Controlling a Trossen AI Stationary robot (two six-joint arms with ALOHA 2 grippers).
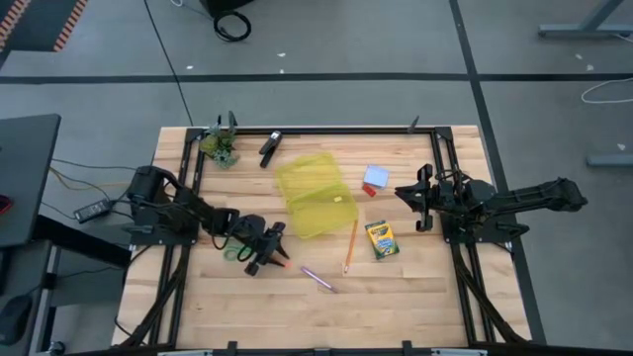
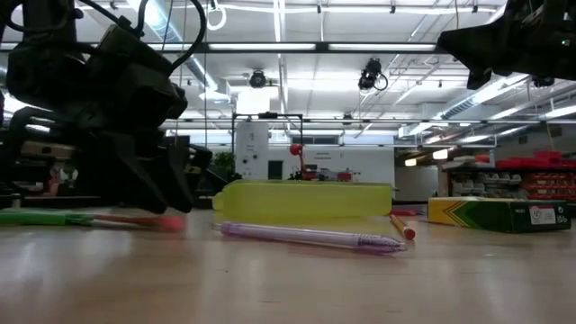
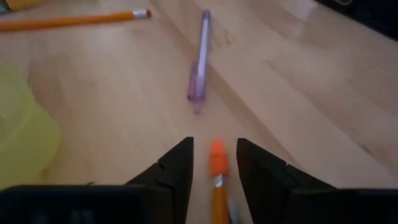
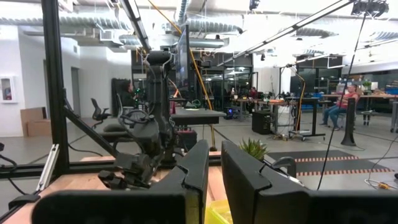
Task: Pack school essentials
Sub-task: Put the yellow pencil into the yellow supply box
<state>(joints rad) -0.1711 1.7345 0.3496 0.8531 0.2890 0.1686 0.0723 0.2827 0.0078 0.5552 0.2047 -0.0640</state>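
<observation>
- The yellow case (image 1: 315,194) is sitting open mid-table, so that's where everything is heading. Going by the layout, the step in hand is picking up the pencil near the left arm.
- The left gripper (image 1: 270,252) is hovering low over the wood just in front of the case, jaws spread a little with an orange pencil (image 3: 217,180) lying between the fingers. The wrist view isn't showing them squeezing it yet, so I'd call it straddling, not gripping.
- To do it well: keep the pencil centred, close gently, lift straight so it isn't swinging, and stay clear of the purple pen (image 3: 199,61) just ahead.
- The right gripper (image 1: 419,201) is waiting up by the right frame, jaws slightly apart, holding nothing.
- The crayon box (image 1: 380,239), second pencil (image 1: 350,246) and pale blue notepad (image 1: 376,177) are lying right of the case, and the green scissors (image 1: 235,252) under the left arm.
- View differences: only the left wrist is showing the pencil in the gap; the high view is giving the full layout; the low view is mostly showing the pen and case side-on.
</observation>
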